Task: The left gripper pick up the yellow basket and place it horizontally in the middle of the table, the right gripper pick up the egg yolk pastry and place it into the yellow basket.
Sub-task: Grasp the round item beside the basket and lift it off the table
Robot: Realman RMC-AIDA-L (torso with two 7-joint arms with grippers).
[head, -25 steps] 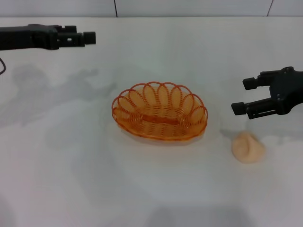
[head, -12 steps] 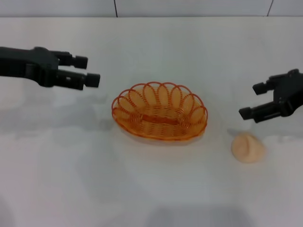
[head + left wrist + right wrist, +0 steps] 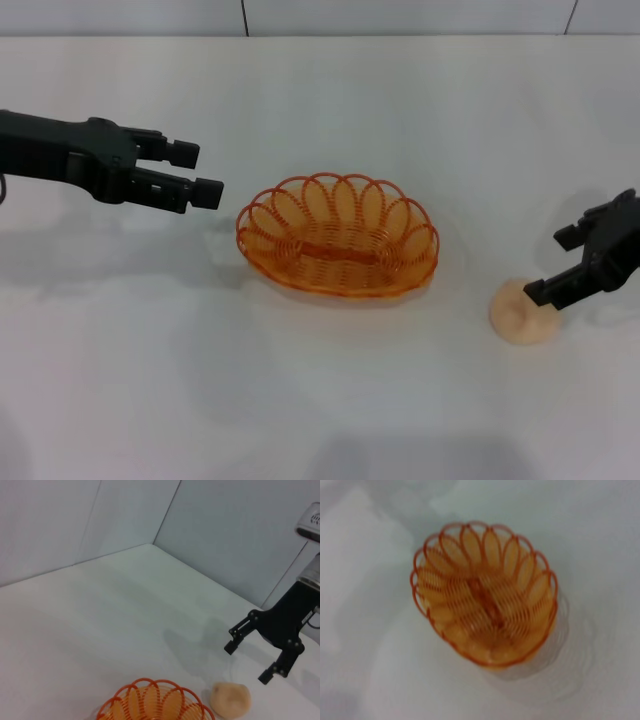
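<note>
The oval orange-amber wire basket sat lengthwise near the middle of the plain white table, upright on its spiral base and holding nothing. So the first step looked done, or never needed. The left hand hovered just beside the basket's left end, fingers wide open and gripping nothing; it touched no wire that I could see.

Over on the right, the action! The right hand hung directly at the small round cream-peach egg yolk pastry, its fingers spread wide, one fingertip crossing the bun's upper edge in the head view. Whether it actually touched the pastry was hard to say from that angle. The left wrist view showed the same open fingers poised just above the bun, nothing clamped.

The pastry lay on the table to the right of the basket, clearly apart from it. Grasping, lifting and dropping it in all remained.
</note>
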